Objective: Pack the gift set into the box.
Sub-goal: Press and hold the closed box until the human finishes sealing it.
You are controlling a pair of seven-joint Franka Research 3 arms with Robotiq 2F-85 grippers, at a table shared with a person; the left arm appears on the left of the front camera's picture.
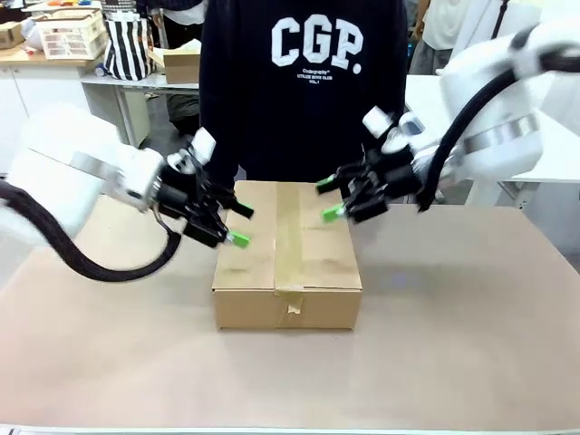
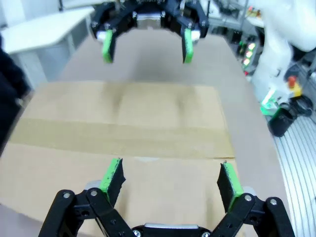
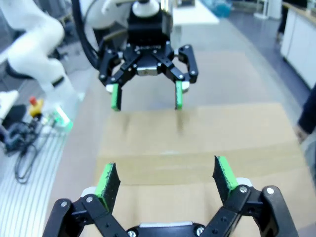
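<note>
The box [image 1: 287,254] sits mid-table [image 1: 453,344], flaps closed (tape along its top). The left gripper [image 1: 233,224] and right gripper [image 1: 330,198] hover over its left and right sides, both spread and holding nothing.

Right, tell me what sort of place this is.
Likely a robotics lab or workshop: two robot arms work over a taped box on a table, cables trail across the floor, and white work tables stand behind.
</note>
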